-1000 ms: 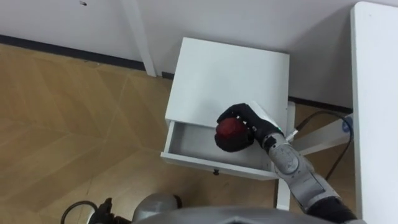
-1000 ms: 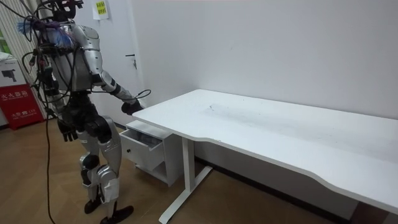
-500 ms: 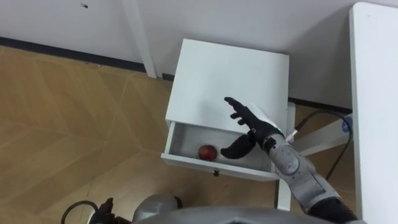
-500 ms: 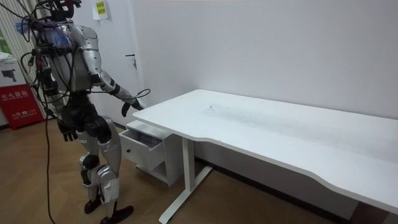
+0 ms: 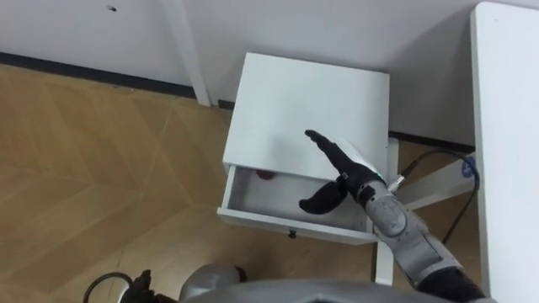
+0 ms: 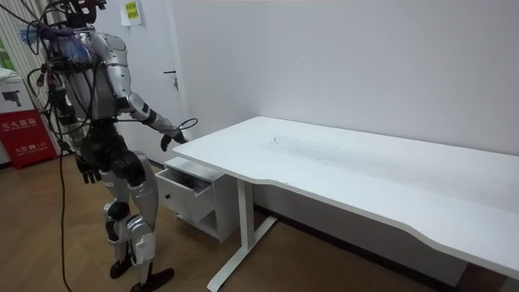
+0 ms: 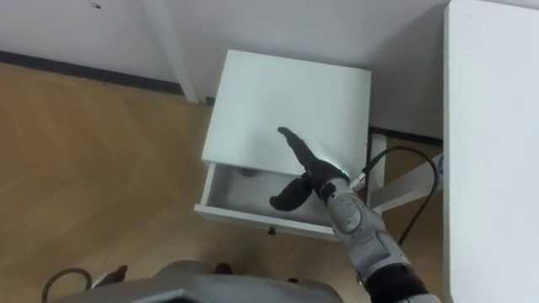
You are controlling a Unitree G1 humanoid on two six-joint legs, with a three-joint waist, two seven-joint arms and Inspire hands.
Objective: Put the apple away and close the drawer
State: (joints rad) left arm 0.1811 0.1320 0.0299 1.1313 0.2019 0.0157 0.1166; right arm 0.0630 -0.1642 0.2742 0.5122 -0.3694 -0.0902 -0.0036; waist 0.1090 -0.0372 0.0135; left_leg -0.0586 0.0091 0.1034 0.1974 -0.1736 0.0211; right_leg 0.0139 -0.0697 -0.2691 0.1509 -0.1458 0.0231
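Observation:
A red apple (image 5: pixel 266 175) lies at the back of the open drawer (image 5: pixel 253 195), partly under the edge of the white cabinet top (image 5: pixel 312 101); it also shows as a dark red spot (image 7: pixel 246 172) in the right eye view. My right hand (image 5: pixel 335 168) hovers open over the drawer's right half, fingers straight and pointing at the cabinet top, thumb down, holding nothing. In the room view I stand in front of the cabinet with the right hand (image 6: pixel 171 139) stretched above the drawer (image 6: pixel 188 176). My left hand (image 6: pixel 87 171) hangs by my hip.
The drawer's front panel (image 5: pixel 286 224) with its small knob juts out toward me. A big white desk (image 5: pixel 505 126) runs along the right, its foot (image 5: pixel 429 190) and a dark cable (image 5: pixel 438 157) beside the cabinet. Wooden floor lies to the left.
The right hand opened and let go of the apple. The apple dropped into the drawer and rolled to its back left. The hand stays above the drawer.

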